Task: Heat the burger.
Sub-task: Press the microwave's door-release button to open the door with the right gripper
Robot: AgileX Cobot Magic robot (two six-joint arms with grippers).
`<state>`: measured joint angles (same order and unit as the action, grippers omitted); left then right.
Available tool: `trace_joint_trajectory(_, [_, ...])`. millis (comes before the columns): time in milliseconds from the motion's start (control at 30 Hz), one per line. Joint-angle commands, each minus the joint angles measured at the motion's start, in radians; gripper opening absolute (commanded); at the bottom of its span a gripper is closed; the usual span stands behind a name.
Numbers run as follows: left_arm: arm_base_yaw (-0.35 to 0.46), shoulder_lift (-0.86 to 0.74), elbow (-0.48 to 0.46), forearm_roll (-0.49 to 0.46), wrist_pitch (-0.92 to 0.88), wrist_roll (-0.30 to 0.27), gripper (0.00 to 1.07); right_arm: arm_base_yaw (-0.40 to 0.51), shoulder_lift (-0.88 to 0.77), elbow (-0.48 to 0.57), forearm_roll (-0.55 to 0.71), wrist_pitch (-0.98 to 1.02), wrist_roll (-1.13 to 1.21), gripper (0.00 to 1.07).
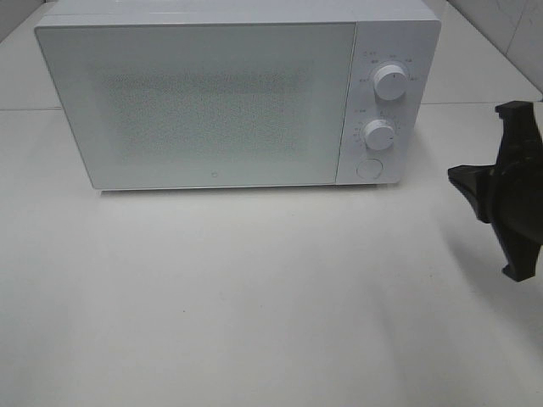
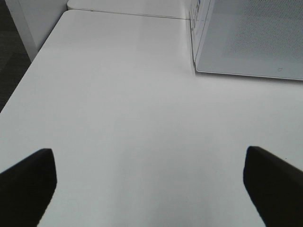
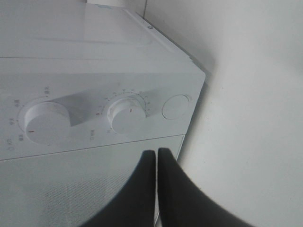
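No burger shows in any view. A white microwave (image 1: 212, 102) stands at the back of the table with its door closed, and the frosted door hides its inside. My right gripper (image 1: 458, 176) hangs to the right of the microwave, fingers pointing left toward the control panel. In the right wrist view this gripper (image 3: 156, 152) is shut with nothing between its fingers, just in front of the lower knob (image 3: 127, 116) and apart from it. My left gripper (image 2: 147, 151) is open wide over bare table, left of the microwave (image 2: 251, 38).
The control panel carries an upper knob (image 1: 391, 82), a lower knob (image 1: 379, 135) and a round button (image 1: 368, 168). The white table (image 1: 254, 297) stretches in front of the microwave. Its left edge (image 2: 28, 71) drops to a dark floor.
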<state>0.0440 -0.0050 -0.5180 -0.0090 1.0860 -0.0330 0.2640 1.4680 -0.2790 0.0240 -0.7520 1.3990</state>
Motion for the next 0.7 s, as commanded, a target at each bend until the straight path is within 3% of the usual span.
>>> trace_joint_trajectory(33, [0.003,-0.002,0.003,-0.001,-0.017,0.000,1.00,0.039,0.060,0.001,0.067,-0.092,0.009,0.00])
trace_joint_trajectory(267, [0.003,-0.002,0.003,-0.001,-0.017,0.000,1.00,0.097,0.236,-0.074,0.100,-0.157,0.040,0.00])
trace_joint_trajectory(700, [0.003,-0.002,0.003,-0.001,-0.017,0.000,1.00,0.101,0.372,-0.204,0.101,-0.122,0.043,0.00])
